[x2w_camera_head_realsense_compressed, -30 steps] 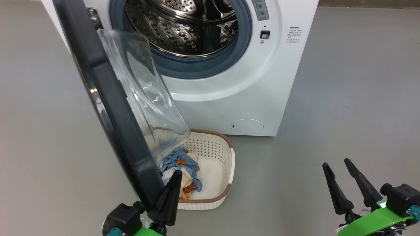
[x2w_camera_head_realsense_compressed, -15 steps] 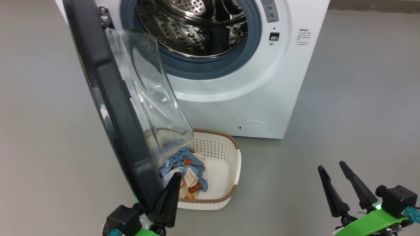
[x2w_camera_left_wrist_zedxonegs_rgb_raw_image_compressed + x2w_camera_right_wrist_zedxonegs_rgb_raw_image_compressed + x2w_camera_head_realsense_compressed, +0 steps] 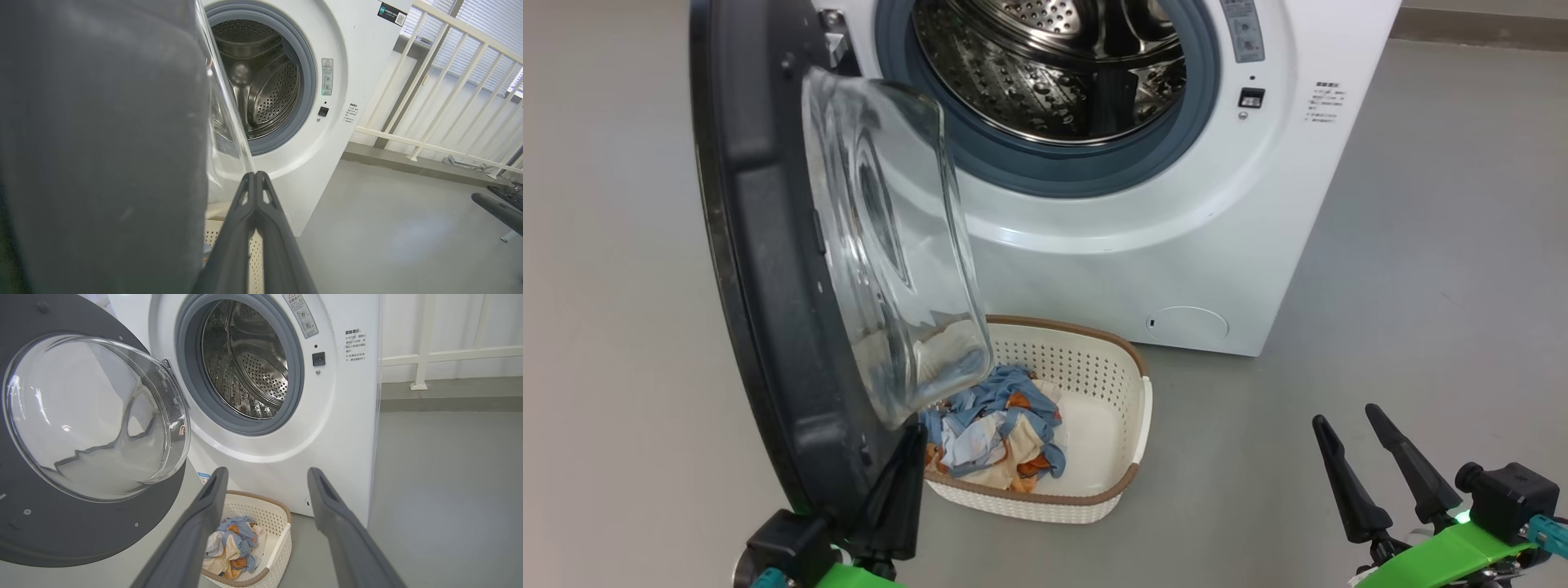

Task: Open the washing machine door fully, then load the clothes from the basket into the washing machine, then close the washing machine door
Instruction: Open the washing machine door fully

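Left gripper (image 3: pixel 255 175) pinched shut, door (image 3: pixel 768 286) against its left side. Right gripper (image 3: pixel 1343 413) wide, empty. Risk: fingers slip, door rebounds.

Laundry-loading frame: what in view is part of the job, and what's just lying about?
Job: washing machine; washing machine door, swung open; basket on the floor in front; clothes in the basket.
Just about: white railing; window blinds.

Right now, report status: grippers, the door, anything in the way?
Left gripper shut by washing machine door's lower rim; right gripper open, empty. Door open, drum empty, clothes in basket. Door's glass window partly covers basket from head view.
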Available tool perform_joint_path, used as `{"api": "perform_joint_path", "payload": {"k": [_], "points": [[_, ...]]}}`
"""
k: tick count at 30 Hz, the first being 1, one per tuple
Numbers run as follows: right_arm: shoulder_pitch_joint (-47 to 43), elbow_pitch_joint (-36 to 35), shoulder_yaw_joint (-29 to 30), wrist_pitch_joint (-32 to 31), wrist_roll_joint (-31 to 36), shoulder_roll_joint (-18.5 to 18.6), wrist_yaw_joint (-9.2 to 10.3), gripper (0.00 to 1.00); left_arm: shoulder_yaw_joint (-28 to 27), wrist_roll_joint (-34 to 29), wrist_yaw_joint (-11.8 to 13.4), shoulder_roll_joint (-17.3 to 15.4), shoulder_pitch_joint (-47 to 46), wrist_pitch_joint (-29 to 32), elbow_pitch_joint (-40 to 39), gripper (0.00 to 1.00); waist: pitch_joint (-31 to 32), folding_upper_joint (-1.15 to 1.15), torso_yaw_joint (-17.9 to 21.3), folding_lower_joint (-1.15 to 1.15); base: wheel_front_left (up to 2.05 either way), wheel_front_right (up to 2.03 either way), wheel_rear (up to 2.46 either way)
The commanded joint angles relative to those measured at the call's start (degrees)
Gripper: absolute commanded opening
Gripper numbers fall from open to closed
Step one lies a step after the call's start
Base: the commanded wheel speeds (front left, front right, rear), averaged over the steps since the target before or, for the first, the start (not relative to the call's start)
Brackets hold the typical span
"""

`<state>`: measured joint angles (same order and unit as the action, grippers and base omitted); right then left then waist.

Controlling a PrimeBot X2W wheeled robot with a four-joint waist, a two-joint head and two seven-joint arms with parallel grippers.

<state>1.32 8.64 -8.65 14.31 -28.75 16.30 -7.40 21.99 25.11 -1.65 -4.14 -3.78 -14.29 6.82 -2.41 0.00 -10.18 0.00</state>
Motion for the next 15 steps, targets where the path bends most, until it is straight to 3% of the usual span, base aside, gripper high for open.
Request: {"api": "perform_joint_path", "payload": {"k": [1, 15], "points": [[1.6, -1.1, -1.3, 0.7, -0.1, 0.9, -0.09, 1.00, -3.0, 0.3, 1.1, -1.7, -1.2, -0.7, -1.5, 0.00, 0.0, 0.00, -0.7, 0.00, 0.00, 0.00, 0.00], [1.8, -1.4, -0.9, 0.7, 0.0, 0.4, -0.09, 1.00, -6.8, 1.7, 3.2, -4.1, -1.2, -0.5, -3.0, 0.00, -1.2, 0.00, -4.0, 0.00, 0.00, 0.00, 0.00]]}}
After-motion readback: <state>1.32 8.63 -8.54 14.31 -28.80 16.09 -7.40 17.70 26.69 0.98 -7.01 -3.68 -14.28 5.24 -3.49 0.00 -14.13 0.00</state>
